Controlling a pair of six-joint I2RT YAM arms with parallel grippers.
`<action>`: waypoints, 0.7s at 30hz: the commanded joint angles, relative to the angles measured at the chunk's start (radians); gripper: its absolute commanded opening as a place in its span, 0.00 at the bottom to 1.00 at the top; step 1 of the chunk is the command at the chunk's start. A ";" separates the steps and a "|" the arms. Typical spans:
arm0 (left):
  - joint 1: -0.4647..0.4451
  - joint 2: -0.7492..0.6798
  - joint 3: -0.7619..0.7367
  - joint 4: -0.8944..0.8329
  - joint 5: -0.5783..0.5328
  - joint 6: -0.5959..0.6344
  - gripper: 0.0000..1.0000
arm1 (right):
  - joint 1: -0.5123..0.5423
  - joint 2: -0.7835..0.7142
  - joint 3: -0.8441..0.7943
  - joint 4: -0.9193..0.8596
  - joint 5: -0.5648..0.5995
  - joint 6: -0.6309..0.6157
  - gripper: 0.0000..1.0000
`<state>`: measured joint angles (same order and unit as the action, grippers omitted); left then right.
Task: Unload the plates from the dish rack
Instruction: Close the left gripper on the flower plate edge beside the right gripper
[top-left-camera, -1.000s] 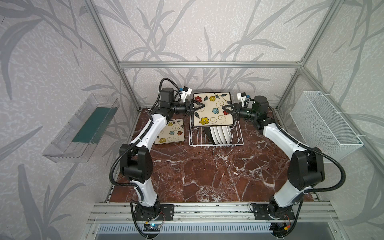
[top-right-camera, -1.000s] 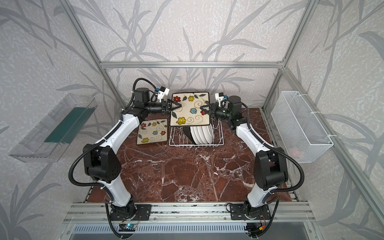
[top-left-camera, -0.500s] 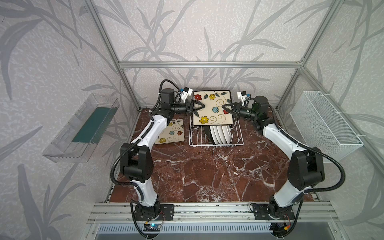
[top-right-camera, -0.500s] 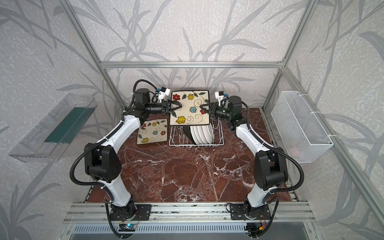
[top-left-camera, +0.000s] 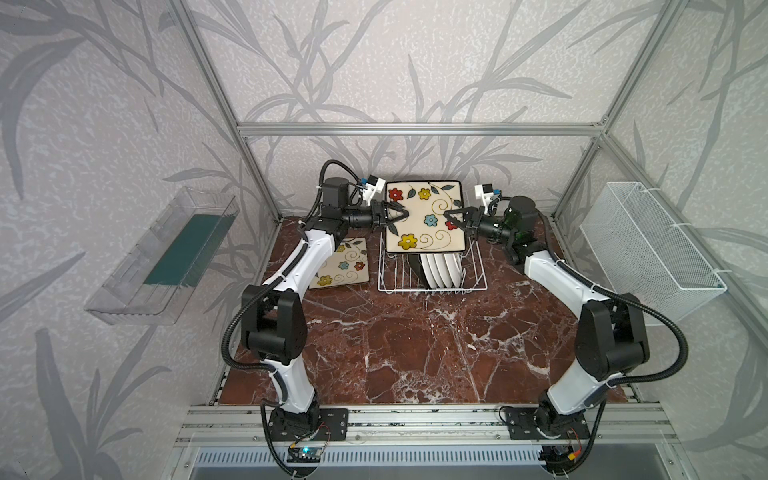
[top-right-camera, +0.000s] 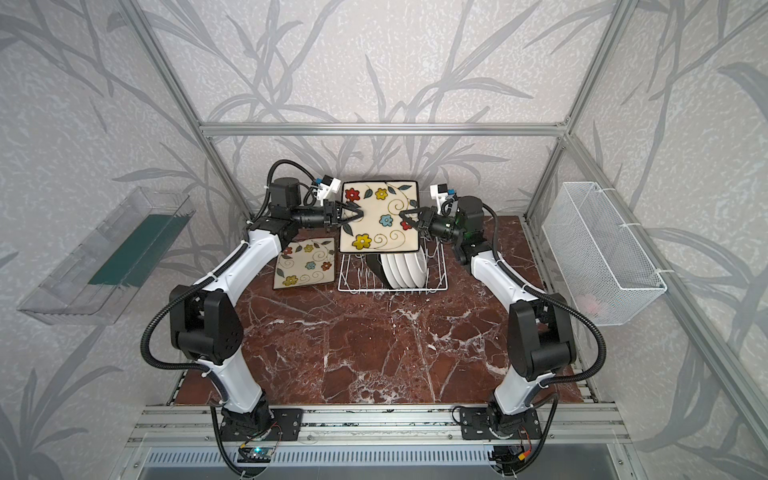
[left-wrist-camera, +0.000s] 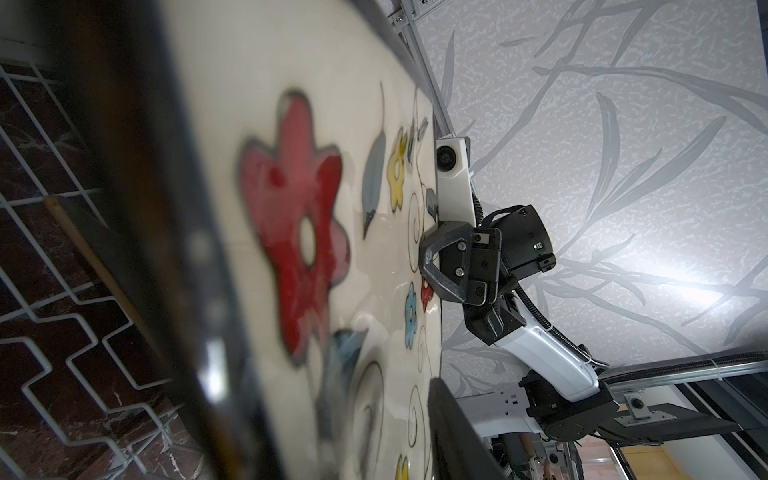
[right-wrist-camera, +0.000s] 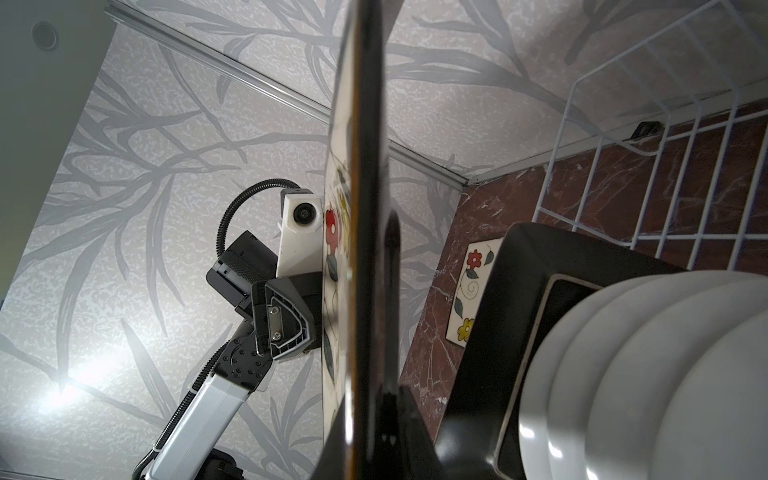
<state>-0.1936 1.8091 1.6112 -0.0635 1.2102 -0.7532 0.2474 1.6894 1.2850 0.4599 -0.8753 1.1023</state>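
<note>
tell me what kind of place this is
Probably a robot test cell, not a real kitchen: an aluminium frame with wallpapered panels, two robot arms bolted to a front rail, and a dish rack on a marble-look tabletop.

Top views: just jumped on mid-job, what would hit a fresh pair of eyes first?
A flowered square plate hangs upright above the dish rack, the right gripper shut on its right edge and the left gripper at its left edge. A second flowered plate lies flat on the table left of the rack, while white round plates and a black-backed plate stand inside it.
</note>
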 joint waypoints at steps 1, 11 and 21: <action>-0.010 -0.011 0.007 0.033 0.068 0.003 0.38 | 0.010 -0.019 0.021 0.152 -0.003 0.002 0.00; -0.010 -0.008 0.019 0.029 0.070 -0.006 0.29 | 0.012 -0.013 0.016 0.146 0.002 -0.013 0.00; -0.010 -0.006 0.019 0.024 0.060 -0.013 0.00 | 0.012 -0.006 0.012 0.145 -0.005 -0.008 0.02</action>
<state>-0.1848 1.8091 1.6112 -0.0738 1.2358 -0.7799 0.2493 1.6901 1.2827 0.4969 -0.8825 1.0924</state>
